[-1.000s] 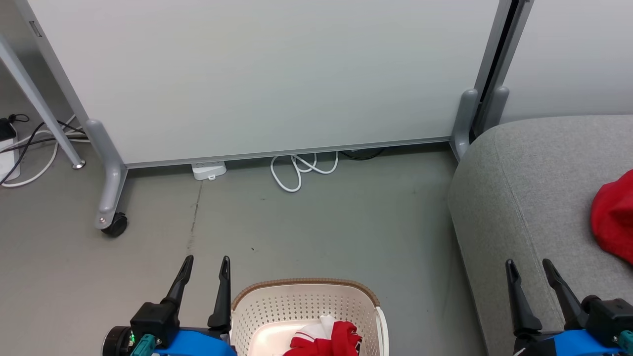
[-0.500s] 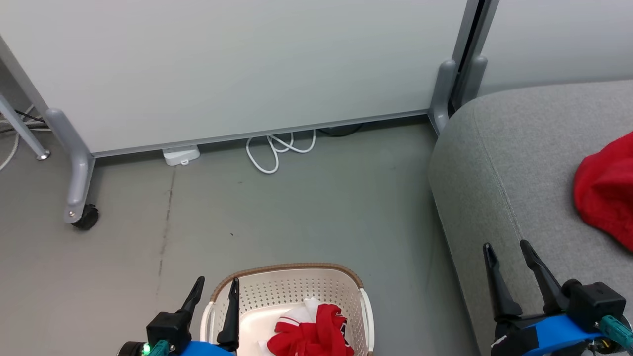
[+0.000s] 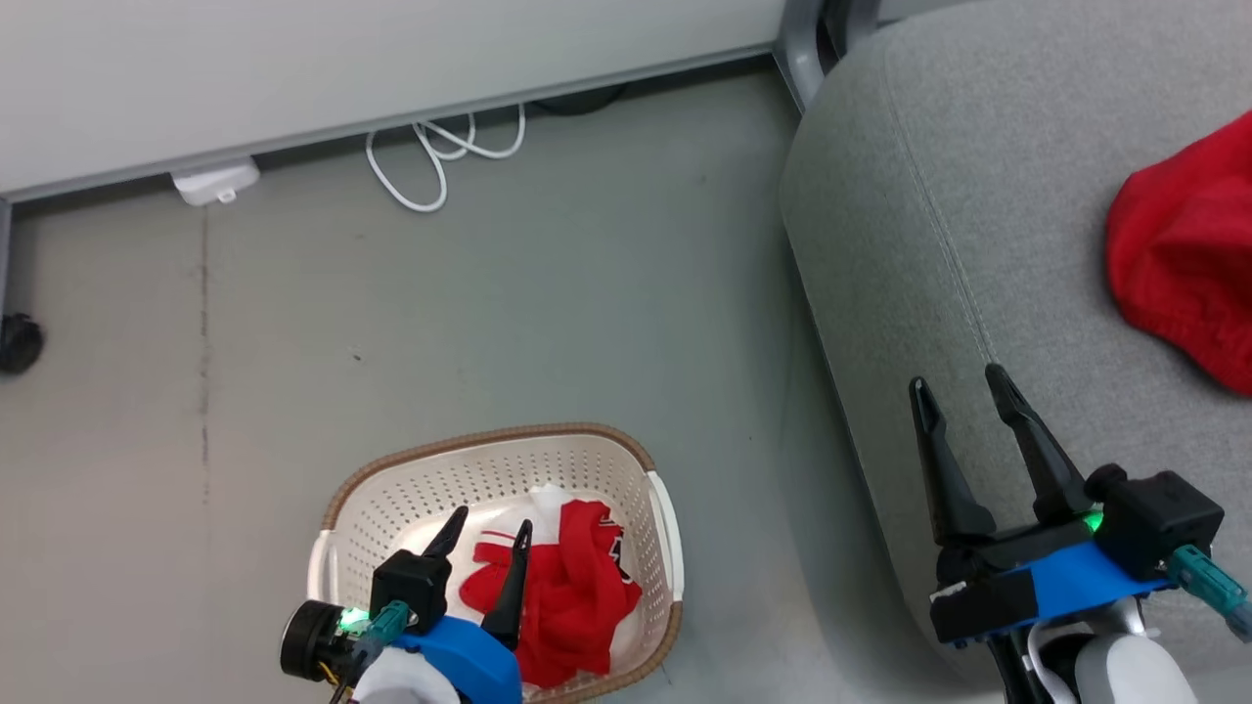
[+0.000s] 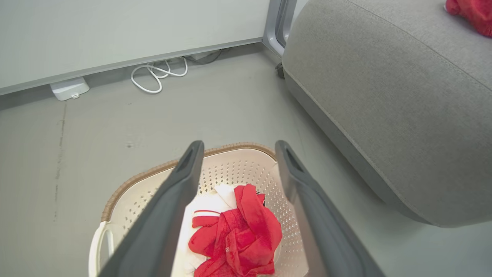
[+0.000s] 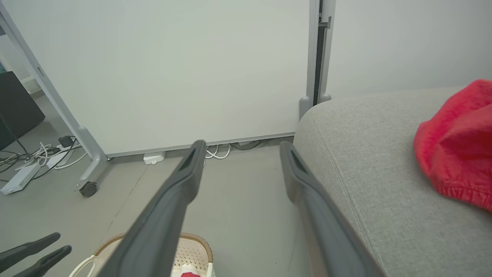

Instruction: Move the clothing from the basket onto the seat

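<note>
One basket (image 3: 469,479) holds clothing (image 3: 577,596); one red garment (image 3: 1184,254) lies on the seat (image 3: 978,196).

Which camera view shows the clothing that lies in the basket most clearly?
The left wrist view: the clothing is near and almost wholly uncovered. In the head view the left gripper covers part of it; the right wrist view catches a red scrap.

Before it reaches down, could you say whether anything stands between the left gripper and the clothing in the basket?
Nothing visible does: the open left gripper hangs above the red clothing in the basket.
</note>
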Robot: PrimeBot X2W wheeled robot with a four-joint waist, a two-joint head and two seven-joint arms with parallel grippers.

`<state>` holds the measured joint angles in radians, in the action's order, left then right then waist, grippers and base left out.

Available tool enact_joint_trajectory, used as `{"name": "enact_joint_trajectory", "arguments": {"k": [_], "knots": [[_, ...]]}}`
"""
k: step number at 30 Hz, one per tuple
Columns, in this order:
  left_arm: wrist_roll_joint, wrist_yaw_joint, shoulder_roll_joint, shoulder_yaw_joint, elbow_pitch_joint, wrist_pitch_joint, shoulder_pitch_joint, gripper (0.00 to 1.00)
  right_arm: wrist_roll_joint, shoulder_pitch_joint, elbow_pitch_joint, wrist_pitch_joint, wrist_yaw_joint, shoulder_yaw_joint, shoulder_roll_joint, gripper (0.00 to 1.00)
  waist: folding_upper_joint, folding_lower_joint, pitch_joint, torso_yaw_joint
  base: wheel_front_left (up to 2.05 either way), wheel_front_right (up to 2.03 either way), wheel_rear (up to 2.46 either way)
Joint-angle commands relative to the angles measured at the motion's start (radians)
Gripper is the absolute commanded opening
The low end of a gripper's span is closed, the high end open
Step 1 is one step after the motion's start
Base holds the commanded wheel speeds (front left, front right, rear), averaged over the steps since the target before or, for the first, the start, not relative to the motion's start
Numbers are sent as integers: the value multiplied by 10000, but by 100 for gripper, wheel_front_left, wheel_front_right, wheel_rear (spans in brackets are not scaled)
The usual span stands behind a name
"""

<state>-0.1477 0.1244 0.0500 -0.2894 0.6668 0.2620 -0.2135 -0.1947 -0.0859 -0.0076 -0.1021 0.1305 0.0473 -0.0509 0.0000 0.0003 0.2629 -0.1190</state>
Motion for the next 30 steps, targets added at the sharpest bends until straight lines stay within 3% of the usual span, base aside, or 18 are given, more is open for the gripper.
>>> {"name": "enact_joint_trajectory", "arguments": {"k": [1, 15, 30], "knots": [[113, 56, 15, -88, 321, 44, -374, 100, -104, -275, -65, -117, 5, 82, 8, 100, 0, -3, 847, -574, 0, 0, 0], [217, 70, 561, -580, 2424, 44, -2426, 100, -809, -1216, 50, -873, 5, 901, 13, 100, 0, -3, 3112, -2114, 0, 0, 0], [7, 28, 1028, -988, 3329, 46, -3270, 100, -1086, -1623, 312, -1401, 5, 1541, 13, 100, 0, -3, 4426, -3063, 0, 0, 0]]}}
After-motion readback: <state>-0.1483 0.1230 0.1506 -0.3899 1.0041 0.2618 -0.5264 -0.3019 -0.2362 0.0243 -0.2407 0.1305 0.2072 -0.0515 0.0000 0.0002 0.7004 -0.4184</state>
